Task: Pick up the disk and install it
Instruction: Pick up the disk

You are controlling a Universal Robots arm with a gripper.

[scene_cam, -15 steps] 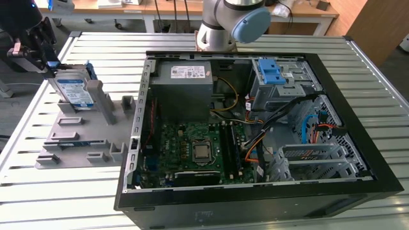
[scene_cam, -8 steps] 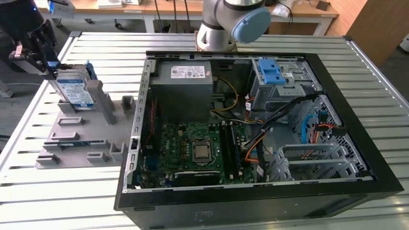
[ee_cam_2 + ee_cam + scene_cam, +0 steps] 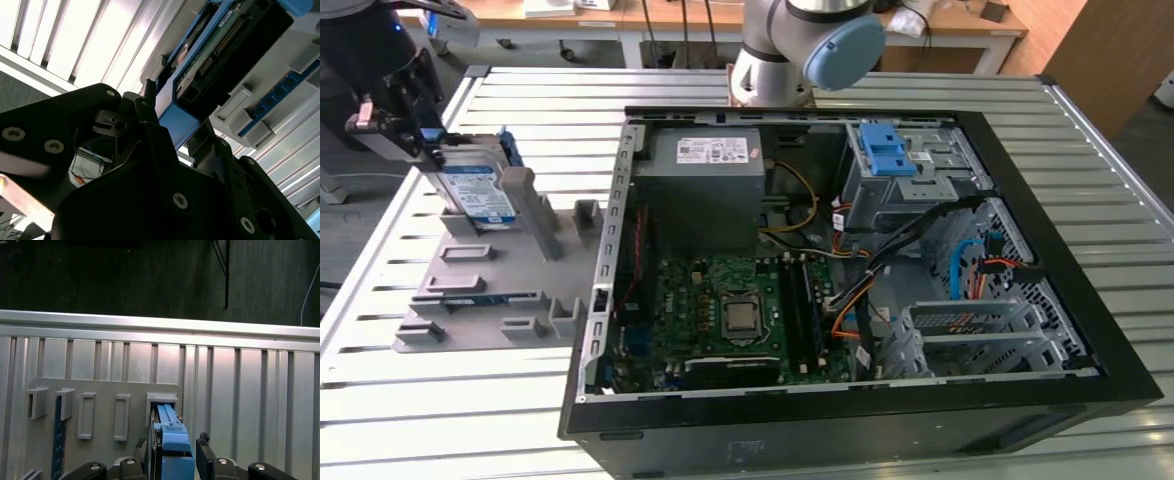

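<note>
The disk (image 3: 478,188), silver with a blue-and-white label and a blue frame, stands on edge in a slot of the grey holder plate (image 3: 487,300) at the exterior view's left. My gripper (image 3: 432,150) sits on its upper end. In both wrist views the disk's blue frame (image 3: 172,445) (image 3: 176,120) lies between the two black fingers (image 3: 203,446) (image 3: 146,102), which do not yet press against its sides. Its lower part rests in the holder's slot (image 3: 162,400).
An open black computer case (image 3: 854,410) fills the middle, with a motherboard (image 3: 734,310), a grey power supply box (image 3: 707,175) and a drive bay carrying a blue latch (image 3: 886,150). The arm's base (image 3: 801,45) stands behind the case. The slatted metal table (image 3: 440,420) runs underneath.
</note>
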